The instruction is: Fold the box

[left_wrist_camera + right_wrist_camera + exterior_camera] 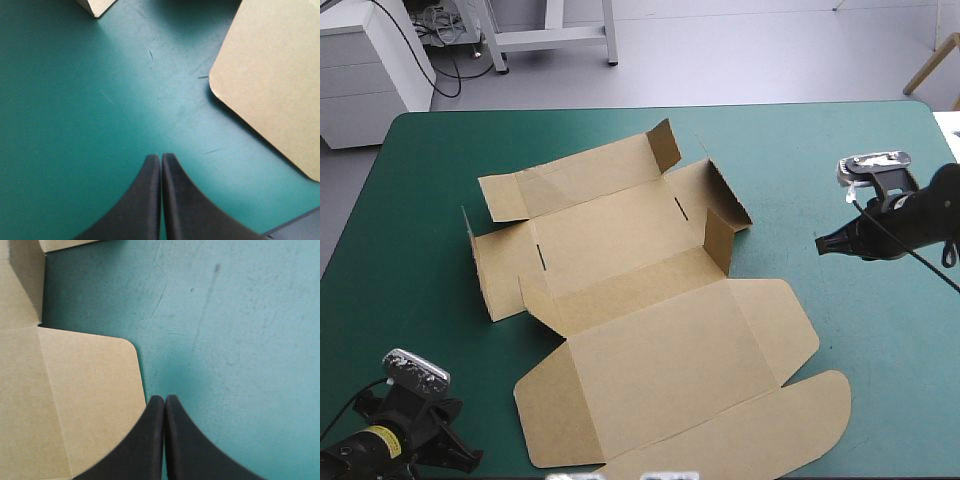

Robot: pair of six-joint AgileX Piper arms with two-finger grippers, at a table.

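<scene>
Currently the box (650, 330) lies opened out around the middle of the worktop (840, 160), slanted on the teal-green cover. On the far half, the base panel is flat with a few walls partly raised: a far flap (665, 147) stands up, a right wall (720, 238) stands up, and a thin left wall (470, 250) is tilted up. On the near half, the lid (660, 370) lies flat on the cover, its rounded flaps spread toward the near and right sides. The left tool (468, 458) is by the worktop's near-left corner, its black fingers pressed together into one point with nothing between them, over bare cover. In the left wrist view a rounded lid corner (270, 85) lies ahead and off to one side, apart from the tips, and a small board corner (95, 6) lies farther ahead. The right tool (822, 243) is over the worktop's right side with its tips aimed toward the box, also pressed together and empty. The high view shows bare cover between it and the right wall. In the right wrist view a rounded side flap (90, 390) lies just beside the fingers; I cannot tell whether they touch.
</scene>
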